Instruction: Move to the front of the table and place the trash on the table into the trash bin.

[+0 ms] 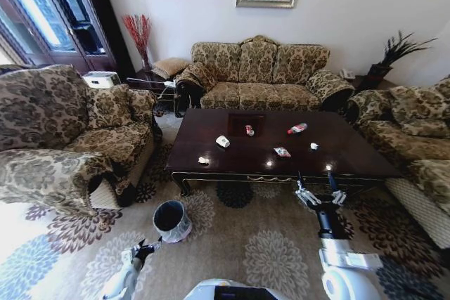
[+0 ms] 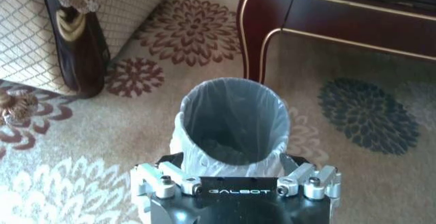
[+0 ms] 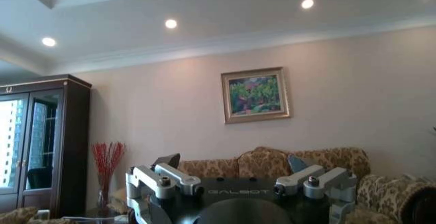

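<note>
Lower left of the head view, the left gripper (image 1: 148, 246) clasps the trash bin (image 1: 172, 220); the right gripper (image 1: 320, 195), fingers spread, rises lower right before the table (image 1: 232, 156).

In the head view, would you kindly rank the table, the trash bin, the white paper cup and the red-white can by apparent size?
1. The table, by far the largest.
2. The trash bin, though it stands nearer the camera.
3. The white paper cup.
4. The red-white can, only slightly smaller than the cup, so that order is unsure.

Open carpet (image 1: 267, 244) before the table (image 1: 337, 149) – armchair (image 1: 63, 131) and sofas flank it
</note>
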Controlling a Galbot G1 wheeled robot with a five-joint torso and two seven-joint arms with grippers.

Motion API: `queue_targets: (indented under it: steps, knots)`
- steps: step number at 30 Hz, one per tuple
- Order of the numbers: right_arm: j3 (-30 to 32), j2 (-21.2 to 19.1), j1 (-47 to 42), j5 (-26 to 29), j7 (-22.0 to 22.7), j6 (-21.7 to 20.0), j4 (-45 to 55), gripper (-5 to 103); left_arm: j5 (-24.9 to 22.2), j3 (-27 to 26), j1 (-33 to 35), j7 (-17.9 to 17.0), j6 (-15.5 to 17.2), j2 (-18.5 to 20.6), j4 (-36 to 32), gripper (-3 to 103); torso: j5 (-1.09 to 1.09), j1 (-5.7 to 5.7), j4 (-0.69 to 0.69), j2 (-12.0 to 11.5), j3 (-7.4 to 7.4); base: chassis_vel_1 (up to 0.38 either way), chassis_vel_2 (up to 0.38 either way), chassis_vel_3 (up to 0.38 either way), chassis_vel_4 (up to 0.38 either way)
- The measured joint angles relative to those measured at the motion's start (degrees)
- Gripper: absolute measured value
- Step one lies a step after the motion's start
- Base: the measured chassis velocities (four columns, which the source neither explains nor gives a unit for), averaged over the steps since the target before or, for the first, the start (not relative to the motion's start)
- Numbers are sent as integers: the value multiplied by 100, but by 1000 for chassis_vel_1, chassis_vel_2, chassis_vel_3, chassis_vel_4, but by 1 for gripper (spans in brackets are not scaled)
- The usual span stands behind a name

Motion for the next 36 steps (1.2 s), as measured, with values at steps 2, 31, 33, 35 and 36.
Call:
queue_targets:
  steps: [2,31,33,35,36]
  knots:
    - [-9,21,-21,-9,-7,17,19,100,17,-17,6,0,-14,-2,1,93,-1,-1,0,0,0,-59,37,58,-35]
    - [-105,8,158,-397,283,-435,-297,100,623,239,-407,-236,-164,93,636,98,-1,-41,1,-71,-38,-30,27,36,-31]
    - [-151,134,129,-526,299,-555,-312,100,671,398,-565,-193,-209,154,932,98,-3,-78,2,-160,-84,0,0,0,0]
    - [-165,160,94,-549,296,-605,-270,100,672,446,-610,-183,-208,181,984,98,-2,-95,2,-198,-106,0,0,0,0]
    - [-178,170,44,-549,286,-696,-148,100,670,502,-655,-166,-200,221,1004,98,-2,-122,2,-252,-136,0,0,0,0]
